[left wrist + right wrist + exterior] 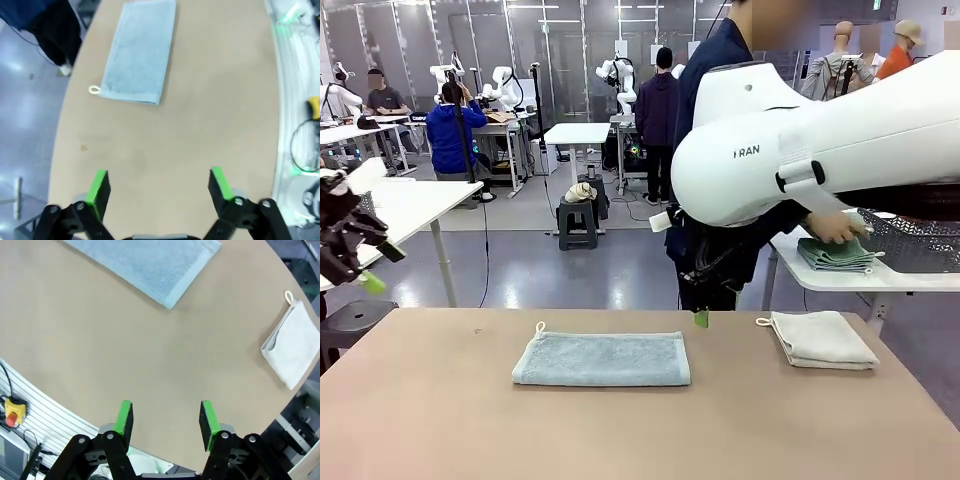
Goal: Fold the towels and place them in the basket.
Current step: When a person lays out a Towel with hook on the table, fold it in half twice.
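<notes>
Tan tabletop (440,420) has the grey-blue towel (602,359) lying folded mid-table, with the cream towel (823,339) folded well off to its right. Left gripper (159,187) hangs wide open and right gripper (166,419) hangs part open. Dark basket (918,243) sits on a side table behind.

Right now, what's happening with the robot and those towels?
Neither towel on the table is being held. The grey-blue towel lies flat in the middle, and the cream towel lies folded to its right. The left tool and the right tool both hover open above the table. The person's hand rests on cloths at a farther table.
</notes>
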`<state>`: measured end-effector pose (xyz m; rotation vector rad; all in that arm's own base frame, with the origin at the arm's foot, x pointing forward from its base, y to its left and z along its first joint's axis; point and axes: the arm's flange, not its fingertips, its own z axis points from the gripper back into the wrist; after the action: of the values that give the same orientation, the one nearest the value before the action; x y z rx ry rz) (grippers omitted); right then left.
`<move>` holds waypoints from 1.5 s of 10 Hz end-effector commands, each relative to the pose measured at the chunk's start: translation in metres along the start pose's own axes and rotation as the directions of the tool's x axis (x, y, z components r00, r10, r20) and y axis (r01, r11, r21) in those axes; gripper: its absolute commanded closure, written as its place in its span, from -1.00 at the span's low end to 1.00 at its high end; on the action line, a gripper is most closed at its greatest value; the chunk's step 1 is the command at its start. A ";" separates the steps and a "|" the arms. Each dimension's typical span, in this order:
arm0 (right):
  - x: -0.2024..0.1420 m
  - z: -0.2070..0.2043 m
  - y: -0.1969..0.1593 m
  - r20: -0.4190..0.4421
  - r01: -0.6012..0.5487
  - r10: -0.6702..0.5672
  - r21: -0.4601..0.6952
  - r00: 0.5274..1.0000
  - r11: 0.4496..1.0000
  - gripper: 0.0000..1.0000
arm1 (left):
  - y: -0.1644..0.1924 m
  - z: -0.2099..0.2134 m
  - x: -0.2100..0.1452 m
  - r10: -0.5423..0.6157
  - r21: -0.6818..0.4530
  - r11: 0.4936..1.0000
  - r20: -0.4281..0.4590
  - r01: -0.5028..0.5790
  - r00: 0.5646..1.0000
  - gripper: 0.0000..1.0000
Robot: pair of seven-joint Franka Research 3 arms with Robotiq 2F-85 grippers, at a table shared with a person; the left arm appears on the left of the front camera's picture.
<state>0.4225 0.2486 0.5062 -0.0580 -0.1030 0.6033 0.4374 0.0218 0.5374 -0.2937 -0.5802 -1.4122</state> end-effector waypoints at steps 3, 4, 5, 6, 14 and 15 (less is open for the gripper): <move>-0.002 -0.001 -0.002 0.000 0.039 -0.039 0.005 0.999 0.999 -0.34 | 0.002 0.000 -0.024 -0.005 -0.074 0.997 0.165 0.017 0.986 -1.00; -0.002 -0.001 -0.002 0.000 0.039 -0.039 0.005 0.999 0.999 -0.34 | 0.004 -0.002 -0.026 0.009 -0.093 0.996 0.200 0.009 0.980 -1.00; -0.002 -0.001 -0.002 0.000 0.039 -0.039 0.005 0.999 0.999 -0.34 | 0.006 -0.004 -0.028 0.023 -0.086 0.996 0.256 -0.001 0.966 -1.00; -0.002 -0.001 -0.002 0.000 0.039 -0.039 0.005 0.999 0.999 -0.34 | 0.006 -0.006 -0.030 0.016 -0.072 0.997 0.326 0.008 0.945 -1.00; -0.002 -0.001 0.001 0.029 0.094 -0.095 0.030 0.995 0.995 -0.35 | 0.004 -0.013 -0.036 0.023 -0.069 0.998 0.445 0.008 0.895 -1.00; -0.002 0.000 0.006 0.054 0.158 -0.160 0.030 0.986 0.987 -0.35 | 0.004 -0.013 -0.036 0.023 -0.069 0.998 0.445 0.008 0.895 -1.00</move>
<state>0.4221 0.2482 0.5066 -0.0257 -0.1162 0.5253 0.4431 0.0471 0.5056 -0.6909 -0.9023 -1.3631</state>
